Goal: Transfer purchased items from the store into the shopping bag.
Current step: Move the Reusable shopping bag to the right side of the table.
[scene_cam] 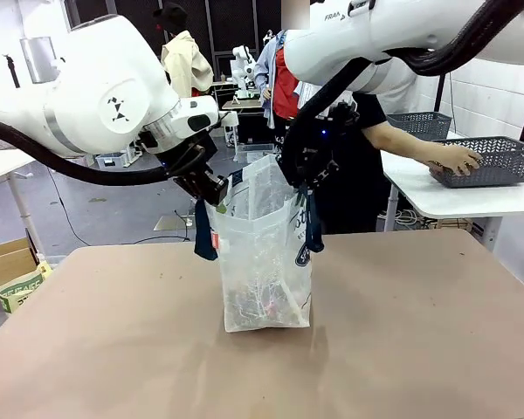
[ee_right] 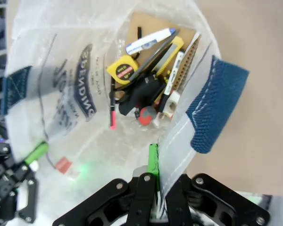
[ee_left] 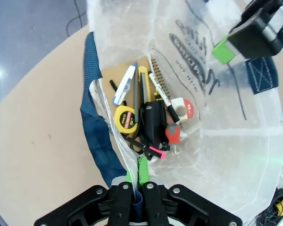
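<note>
The right fingers [ee_right: 153, 159] pinch the shopping bag [ee_right: 80, 136], which holds a tape measure [ee_right: 124, 69] and white-and-blue marker [ee_right: 148, 41].

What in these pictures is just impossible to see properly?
- Front view: the things inside the shopping bag are a blur through its cloudy plastic.
- Front view: what the grey basket holds is hidden by its wall.
- Right wrist view: the bag's lettering is blurred, unreadable.
- Left wrist view: whatever lies under the black tool is covered.
</note>
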Robot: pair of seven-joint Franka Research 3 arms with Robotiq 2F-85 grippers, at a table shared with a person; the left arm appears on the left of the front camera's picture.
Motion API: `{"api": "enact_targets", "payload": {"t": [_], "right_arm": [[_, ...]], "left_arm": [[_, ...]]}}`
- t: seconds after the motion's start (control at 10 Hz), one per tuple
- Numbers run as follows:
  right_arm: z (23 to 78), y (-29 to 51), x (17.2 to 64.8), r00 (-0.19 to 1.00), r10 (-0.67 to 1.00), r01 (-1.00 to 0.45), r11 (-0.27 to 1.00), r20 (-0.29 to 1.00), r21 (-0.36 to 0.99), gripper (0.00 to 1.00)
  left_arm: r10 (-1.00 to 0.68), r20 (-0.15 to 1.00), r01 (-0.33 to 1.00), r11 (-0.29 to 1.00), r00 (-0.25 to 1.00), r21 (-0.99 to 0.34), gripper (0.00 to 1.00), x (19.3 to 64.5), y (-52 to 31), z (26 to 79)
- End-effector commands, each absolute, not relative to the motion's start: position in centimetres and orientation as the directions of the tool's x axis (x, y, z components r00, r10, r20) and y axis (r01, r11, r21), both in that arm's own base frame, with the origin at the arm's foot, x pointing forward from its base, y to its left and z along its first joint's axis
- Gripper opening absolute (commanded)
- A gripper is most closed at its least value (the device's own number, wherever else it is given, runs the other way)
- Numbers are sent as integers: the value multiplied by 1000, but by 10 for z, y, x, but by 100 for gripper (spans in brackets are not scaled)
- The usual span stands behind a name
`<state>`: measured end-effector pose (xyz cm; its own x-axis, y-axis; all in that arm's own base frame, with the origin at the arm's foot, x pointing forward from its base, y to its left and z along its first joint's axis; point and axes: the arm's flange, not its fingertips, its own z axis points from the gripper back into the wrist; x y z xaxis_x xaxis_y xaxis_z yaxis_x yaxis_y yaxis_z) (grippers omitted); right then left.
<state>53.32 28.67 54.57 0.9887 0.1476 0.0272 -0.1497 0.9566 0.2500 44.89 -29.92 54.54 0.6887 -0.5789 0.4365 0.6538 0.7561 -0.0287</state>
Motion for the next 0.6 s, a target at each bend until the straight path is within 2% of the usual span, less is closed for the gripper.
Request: {"api": "enact_targets", "payload": {"t": [0.0,0.4,0.5], "right_arm": [[550,299,543,995,98,-100,956,24,274,0],[550,310,555,994,110,-112,959,24,261,0],[544,301,547,993,116,-117,956,21,270,0]], "left_arm": [[-546,471,636,771,693,-43,0,453,-308,549],[-539,499,661,744,678,-95,0,453,-319,546],[-559,455,651,757,693,-61,0,452,-316,540]]}}
